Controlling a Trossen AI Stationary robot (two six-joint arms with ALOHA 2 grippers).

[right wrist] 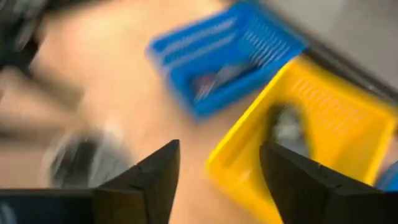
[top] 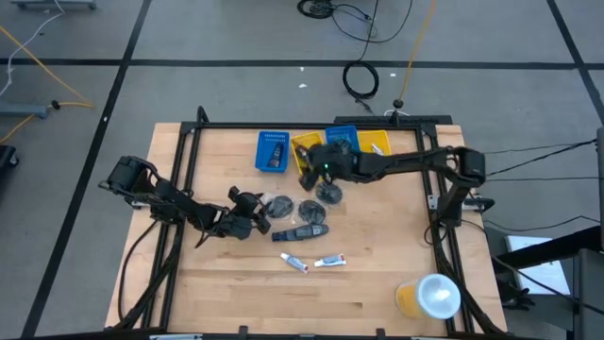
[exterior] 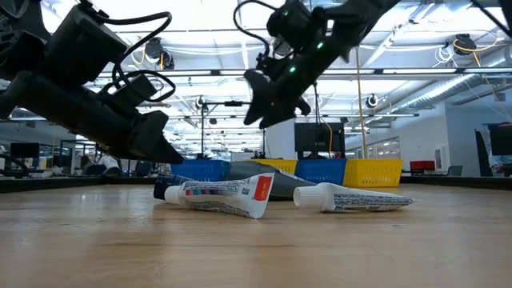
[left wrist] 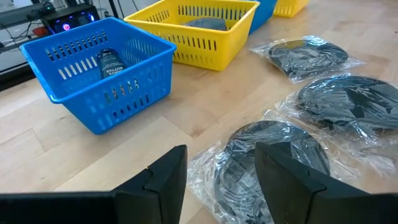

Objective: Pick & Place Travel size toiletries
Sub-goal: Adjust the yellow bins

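Left gripper (left wrist: 221,180) first: we've got it low over the table with its fingers about half open, nothing between them, lined up on the nearest plastic-wrapped dark disc (left wrist: 267,155). Two more wrapped discs (left wrist: 348,102) lie just past that one, further from the blue bin (left wrist: 102,71) than it is. So we're mid-approach on a pick, not holding anything yet.

Right gripper (right wrist: 217,180) is also about half open and empty, hanging above the near edge of the yellow bin (right wrist: 311,118), which sits right beside the blue bin. That view is smeared, so we're only guessing the grey shape inside the yellow bin is a bottle we've already dropped, though the left wrist view shows something dark in there too.

Progress as we read it:
- a small dark bottle (left wrist: 112,62) stands in the blue bin, so that's done
- at least one item seems to be in the yellow bin
- three discs are on the table between the blue bin and the arms
- a dark flat item (top: 304,231) lies further from the blue bin than the discs
- two white tubes (exterior: 224,194) are furthest out, on the bare wood

So roughly a third of the way in, with six-ish pieces left to move. The big yellow cup (top: 429,297) sits well away from the blue bin, at the table's corner.
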